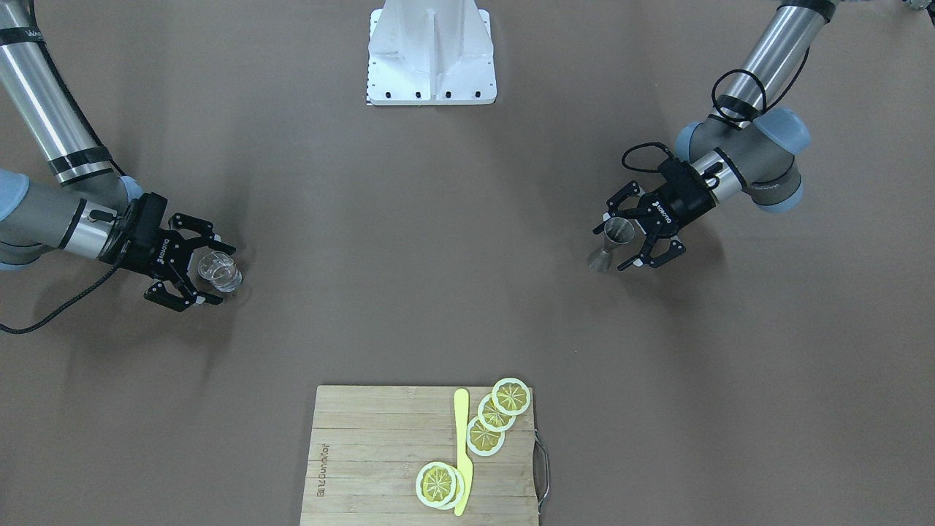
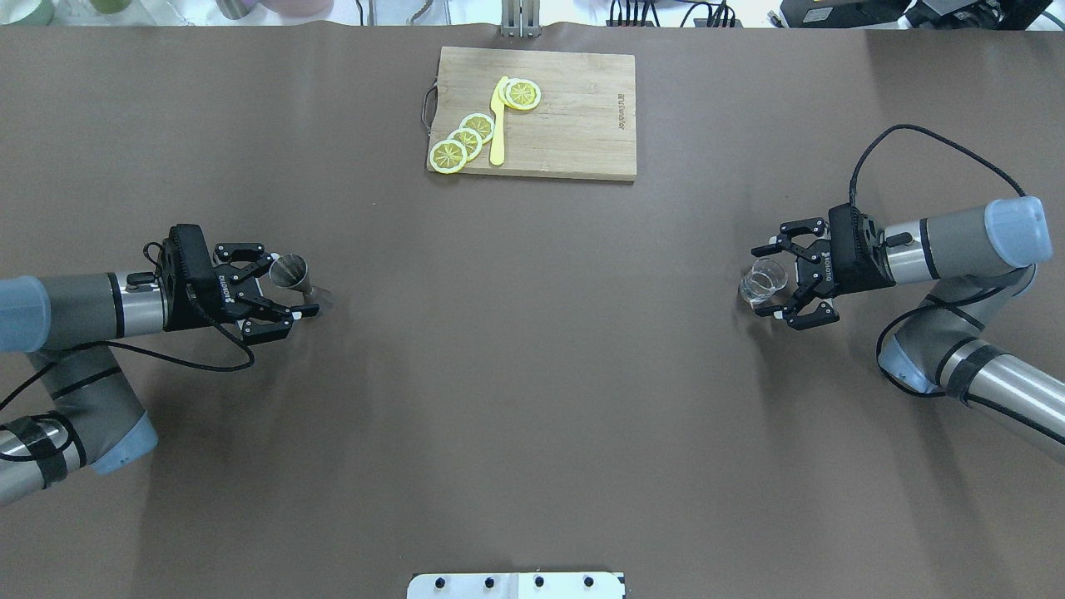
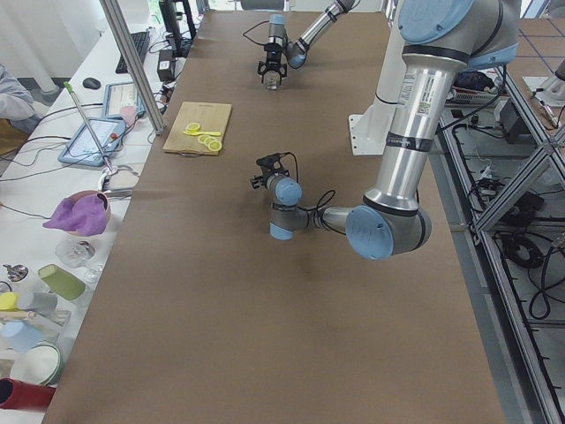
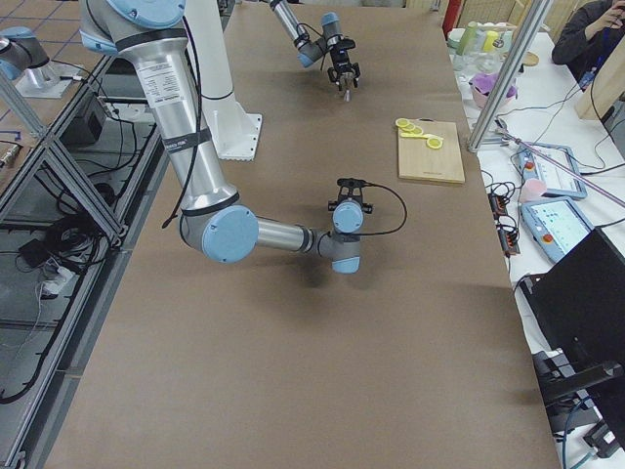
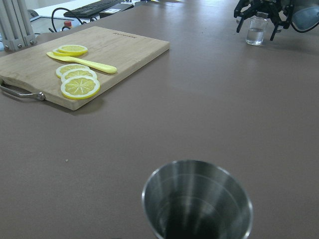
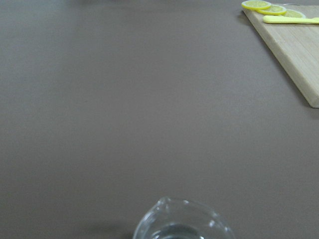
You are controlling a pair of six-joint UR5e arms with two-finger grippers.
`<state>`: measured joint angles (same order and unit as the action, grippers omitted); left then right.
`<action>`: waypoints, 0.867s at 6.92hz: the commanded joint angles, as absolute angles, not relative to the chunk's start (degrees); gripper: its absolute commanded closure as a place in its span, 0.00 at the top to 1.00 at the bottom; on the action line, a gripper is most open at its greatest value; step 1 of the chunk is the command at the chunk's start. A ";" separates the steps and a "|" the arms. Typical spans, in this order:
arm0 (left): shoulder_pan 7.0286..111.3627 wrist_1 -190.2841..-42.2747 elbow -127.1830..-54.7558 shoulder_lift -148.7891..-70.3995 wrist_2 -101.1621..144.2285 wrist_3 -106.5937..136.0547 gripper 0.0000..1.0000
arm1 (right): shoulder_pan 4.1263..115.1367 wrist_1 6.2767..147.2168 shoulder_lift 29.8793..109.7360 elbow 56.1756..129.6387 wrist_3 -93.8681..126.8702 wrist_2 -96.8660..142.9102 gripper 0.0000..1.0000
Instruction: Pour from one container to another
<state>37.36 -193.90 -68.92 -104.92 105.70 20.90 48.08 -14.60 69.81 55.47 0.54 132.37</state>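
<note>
**Finding.** Your left pincer (image 2: pixel 287 287) stands spread, one finger on either side of the steel jigger (image 2: pixel 291 270). The jigger sits upright on the table (image 2: pixel 532 391) between the fingertips, closer to the far finger. I cannot tell whether that finger touches it, and nothing is clamped. Your right pincer (image 2: pixel 761 283) is also spread, and the small glass (image 2: pixel 764 280) stands between its fingertips, not pinched. The glass holds a little clear liquid. From the left wrist, the jigger's bowl looks empty.

**Step in hand, as I judge it.** Your left pincer has just let go of the jigger, and your right is about to grasp the glass. Each container rests on the table just ahead of its own pincer, and the two are well apart, at opposite ends of the table.

**What the next move calls for.**
- Press the right pincer together squarely on the glass, by its wall, and back the open left pincer away from the jigger.
- Bring the glass toward the jigger, keeping it upright on the way.
- Tip the glass's lip over the jigger's mouth. That mouth is small, so expect to need close alignment.

**Noted aside.** A cutting board (image 2: pixel 574 116) with lemon slices (image 2: pixel 466 140) and a yellow knife (image 2: pixel 498 125) lies well ahead of both pincers, away from the likely pouring path.
</note>
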 commanded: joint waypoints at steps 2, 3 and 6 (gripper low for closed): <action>33.49 -195.38 -70.04 -102.84 97.22 20.92 0.84 | 48.08 -14.50 70.05 55.37 1.14 132.98 0.89; 33.49 -195.73 -71.27 -101.00 97.21 20.92 0.85 | 48.08 -14.59 70.05 55.37 1.66 133.15 0.85; 32.79 -195.73 -74.44 -98.61 92.66 21.53 0.88 | 47.99 -14.50 70.14 55.02 1.67 133.24 0.85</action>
<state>33.18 -195.71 -73.84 -99.12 95.00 21.40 48.04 -14.51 70.07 55.17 1.63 133.17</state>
